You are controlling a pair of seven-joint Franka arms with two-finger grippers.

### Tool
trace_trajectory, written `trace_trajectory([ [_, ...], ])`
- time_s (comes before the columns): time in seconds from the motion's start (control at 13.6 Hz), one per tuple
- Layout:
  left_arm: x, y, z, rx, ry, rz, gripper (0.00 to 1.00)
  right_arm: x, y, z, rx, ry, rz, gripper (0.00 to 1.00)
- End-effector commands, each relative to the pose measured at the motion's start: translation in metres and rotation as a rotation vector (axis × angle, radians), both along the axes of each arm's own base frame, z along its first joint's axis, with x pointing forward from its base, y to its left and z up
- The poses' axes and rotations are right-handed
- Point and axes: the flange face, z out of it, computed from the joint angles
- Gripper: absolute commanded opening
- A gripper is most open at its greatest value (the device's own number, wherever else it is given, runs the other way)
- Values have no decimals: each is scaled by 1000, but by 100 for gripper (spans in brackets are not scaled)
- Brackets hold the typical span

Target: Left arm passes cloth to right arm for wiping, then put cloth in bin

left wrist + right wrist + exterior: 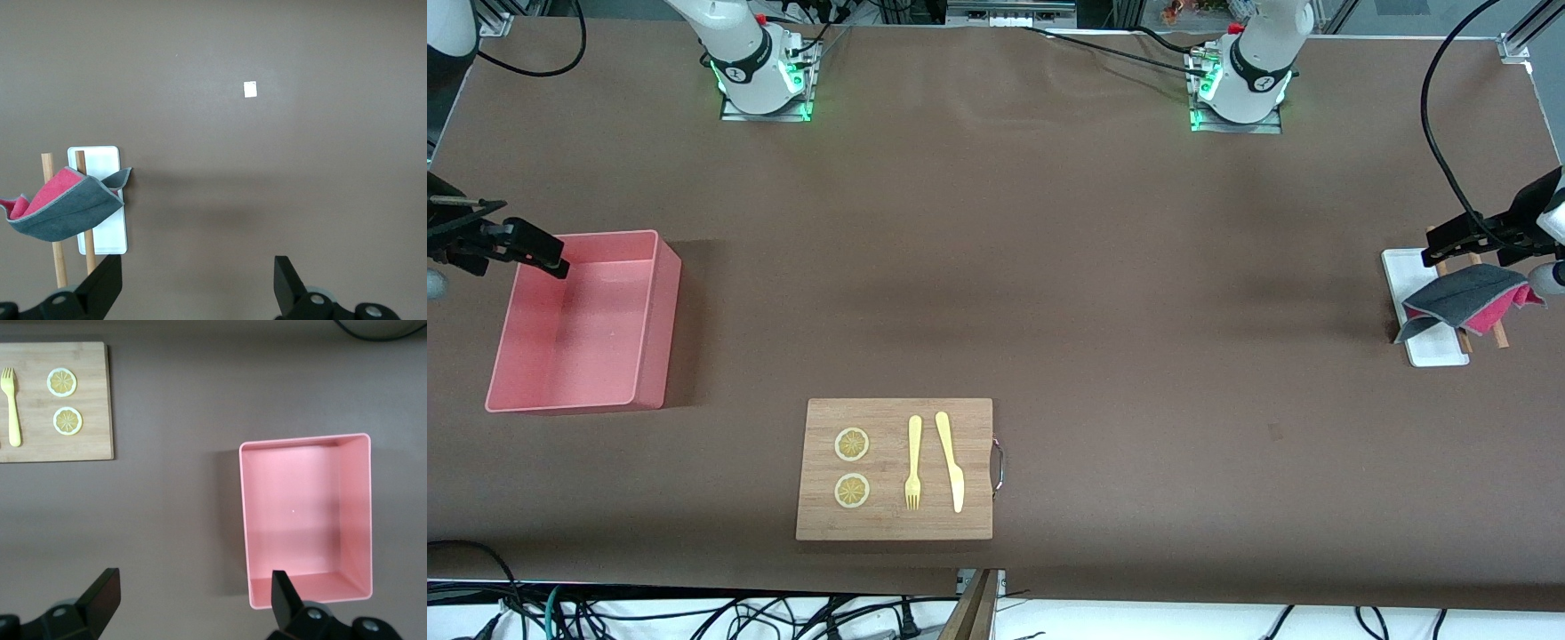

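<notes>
The cloth (1467, 298), dark grey outside and magenta-pink inside, hangs folded over two wooden rods (1503, 336) above a small white tray at the left arm's end of the table. It also shows in the left wrist view (67, 210). My left gripper (1440, 249) is open and empty in the air beside the cloth, and its jaws (197, 280) are over bare table. The salmon-pink bin (654, 329) stands empty at the right arm's end and shows in the right wrist view (307, 520). My right gripper (529, 236) is open and empty over the bin's edge (193, 597).
A wooden cutting board (818, 524) with two lemon slices (852, 444), a yellow fork (913, 462) and a yellow knife (951, 462) lies near the front camera. The white tray (1436, 347) sits under the rods. A small white mark (250, 89) is on the brown table.
</notes>
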Motion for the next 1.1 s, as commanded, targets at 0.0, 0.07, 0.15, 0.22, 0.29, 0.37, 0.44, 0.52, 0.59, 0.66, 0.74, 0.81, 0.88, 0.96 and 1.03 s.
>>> trace_trajectory([
  [0.0,1,-2,14,23,-30,-6,100,1,-3,5,6,-14,-1,100],
  [0.07,3,4,23,22,-49,5,100,2,-2,5,7,-16,0,100],
  [0.15,3,6,24,23,-50,8,100,2,-3,6,7,-17,-1,100],
  [0.22,3,6,24,23,-50,9,100,2,-3,6,9,-17,-2,100],
  [0.29,3,6,25,21,-54,10,100,2,-3,6,10,-17,-2,100],
  [0.37,3,7,26,20,-55,10,100,2,-3,6,10,-17,-2,100],
  [0.44,3,6,26,20,-55,8,100,2,-2,6,10,-19,0,100],
  [0.52,3,6,26,20,-55,10,100,2,-2,5,10,-19,0,100],
  [0.59,3,6,26,20,-55,10,100,2,-2,6,12,-20,0,100],
  [0.66,3,6,26,21,-55,8,100,2,-1,6,13,-20,0,100],
  [0.74,3,6,26,23,-55,8,100,2,-1,6,13,-20,1,100],
  [0.81,3,6,26,29,-56,4,100,2,-1,5,14,-19,-2,100],
  [0.88,4,5,25,30,-55,3,100,5,-2,-1,14,-10,-2,100],
  [0.96,4,6,25,31,-55,4,100,8,-2,-5,14,-13,-1,100],
  [1.03,4,7,25,30,-55,6,100,11,-1,-4,16,-31,0,100],
])
